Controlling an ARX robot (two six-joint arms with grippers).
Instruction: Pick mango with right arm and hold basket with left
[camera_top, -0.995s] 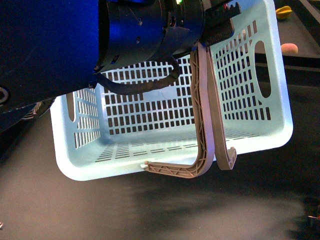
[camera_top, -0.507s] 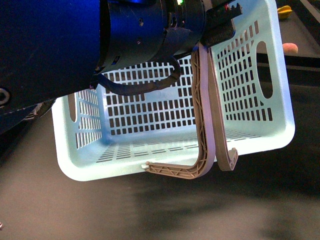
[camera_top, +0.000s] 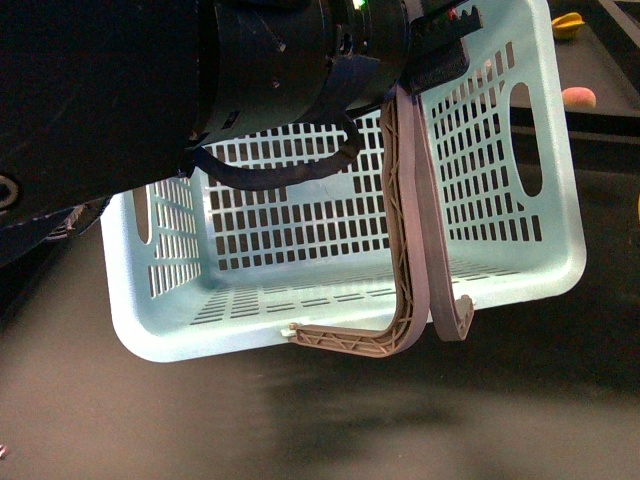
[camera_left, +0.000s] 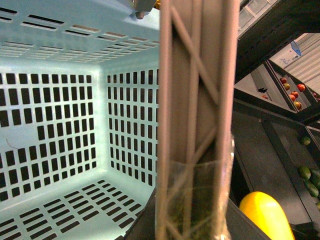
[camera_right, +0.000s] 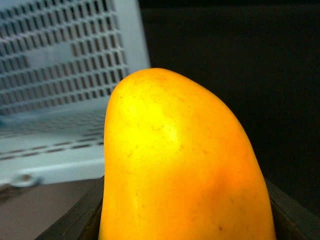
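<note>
The basket (camera_top: 330, 250) (stiff plastic, tilted) is hung over the middle of the tabletop (camera_top: 300, 420) by its handles (camera_top: 405, 220), on which the left gripper (camera_top: 425, 65) is clamped. Toward the right edge, the mango (camera_right: 185, 150) is gripped by the right gripper (camera_right: 185, 227); its smooth, bruisable skin is judged best pinched gently across the middle.

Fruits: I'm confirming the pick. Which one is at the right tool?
The smooth yellow-orange mango, which fills the right wrist view. The small yellow fruit and the pink-peach fruit lie far back, beyond the basket.
</note>
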